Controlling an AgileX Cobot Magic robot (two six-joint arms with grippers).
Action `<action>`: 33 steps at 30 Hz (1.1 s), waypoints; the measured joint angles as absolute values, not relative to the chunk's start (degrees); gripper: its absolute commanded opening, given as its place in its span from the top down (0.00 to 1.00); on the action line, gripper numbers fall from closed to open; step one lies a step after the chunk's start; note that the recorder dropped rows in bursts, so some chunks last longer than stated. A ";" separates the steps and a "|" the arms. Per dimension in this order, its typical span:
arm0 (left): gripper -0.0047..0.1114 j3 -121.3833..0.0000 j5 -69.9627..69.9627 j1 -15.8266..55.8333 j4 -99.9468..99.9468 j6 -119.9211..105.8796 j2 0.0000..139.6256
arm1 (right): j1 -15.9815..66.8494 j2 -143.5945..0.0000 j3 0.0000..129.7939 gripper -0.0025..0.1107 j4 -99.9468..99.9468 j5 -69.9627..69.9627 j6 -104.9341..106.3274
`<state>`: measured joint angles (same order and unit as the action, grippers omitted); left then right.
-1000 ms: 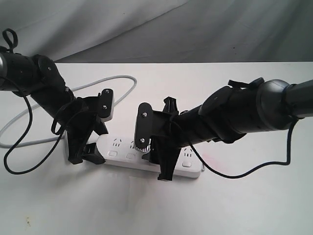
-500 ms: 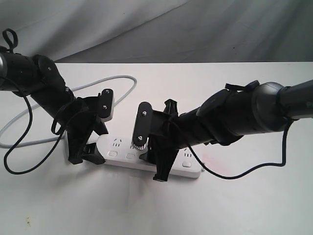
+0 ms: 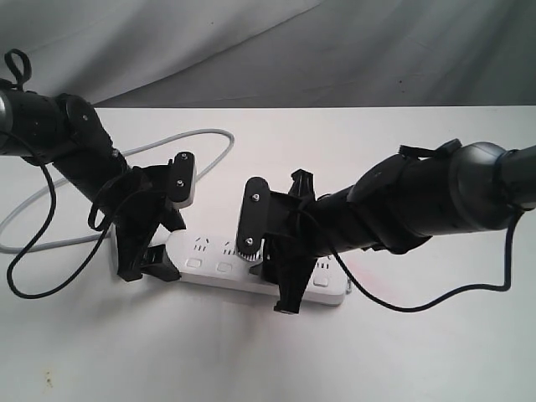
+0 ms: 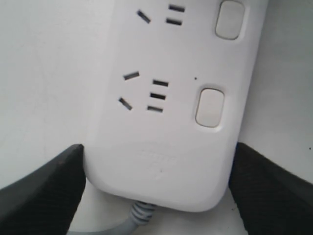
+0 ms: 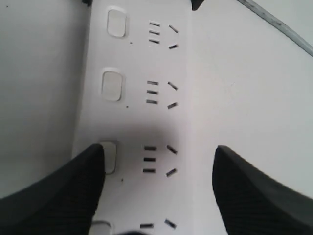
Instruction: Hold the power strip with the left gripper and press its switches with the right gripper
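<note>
The white power strip (image 3: 209,251) lies flat on the white table, its row of switches (image 3: 223,267) along the near side. My left gripper (image 3: 155,255) is shut on the strip's cord end; in the left wrist view its jaws (image 4: 156,181) press both long sides of the power strip (image 4: 171,122), with two switches (image 4: 210,106) ahead of them. My right gripper (image 3: 280,272) hangs over the middle of the strip. In the right wrist view it (image 5: 159,152) stands open, one fingertip (image 5: 93,161) half covering the third switch (image 5: 110,155); whether it touches is unclear.
The grey cord (image 3: 209,134) loops over the table behind the left arm. Thin black cables trail at the left (image 3: 25,251) and right (image 3: 419,297). A grey cloth backdrop (image 3: 335,50) rises behind the table's back edge.
My right gripper has edged a little to the right along the strip. The left gripper and the strip have not moved.
</note>
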<state>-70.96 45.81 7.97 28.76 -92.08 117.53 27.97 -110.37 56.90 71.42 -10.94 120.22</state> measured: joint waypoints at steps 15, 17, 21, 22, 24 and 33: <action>0.53 -70.96 45.90 7.97 28.76 -92.08 117.53 | 25.29 -103.66 56.05 0.45 69.60 -9.18 117.18; 0.53 -70.96 45.90 7.97 28.76 -92.08 117.53 | 24.65 -103.66 55.92 0.45 69.56 -8.94 116.95; 0.53 -70.96 45.90 7.97 28.76 -92.08 117.53 | 24.40 -103.66 53.99 0.45 69.56 -8.83 116.85; 0.53 -70.96 45.90 7.97 28.76 -92.08 117.53 | 24.40 -103.66 53.41 0.45 69.56 -8.83 116.85; 0.53 -70.96 45.90 7.97 28.76 -92.08 117.53 | 24.40 -103.66 52.23 0.45 69.56 -8.93 116.85; 0.53 -70.96 45.90 7.97 28.76 -92.08 117.53 | 24.40 -103.92 51.71 0.45 69.56 -9.49 116.85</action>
